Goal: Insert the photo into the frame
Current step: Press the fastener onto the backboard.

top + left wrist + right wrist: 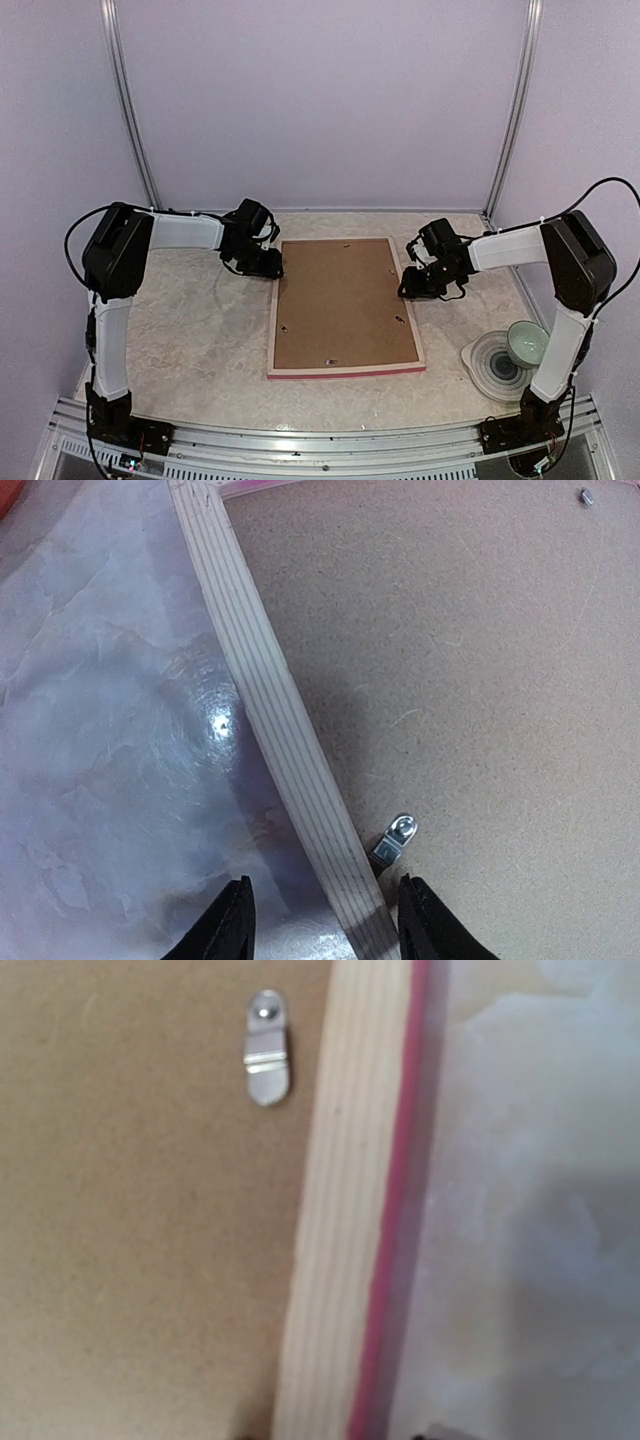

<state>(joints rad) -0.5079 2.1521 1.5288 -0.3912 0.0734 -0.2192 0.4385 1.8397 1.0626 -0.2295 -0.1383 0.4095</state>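
Frame (345, 371) face-down — backing board (340, 300) uppermost

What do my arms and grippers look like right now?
Both the left arm and right arm have white link shells, black joint housings, a thin black cable looping off each. The left gripper and right gripper are black; left fingers taper to points. No markings visible.
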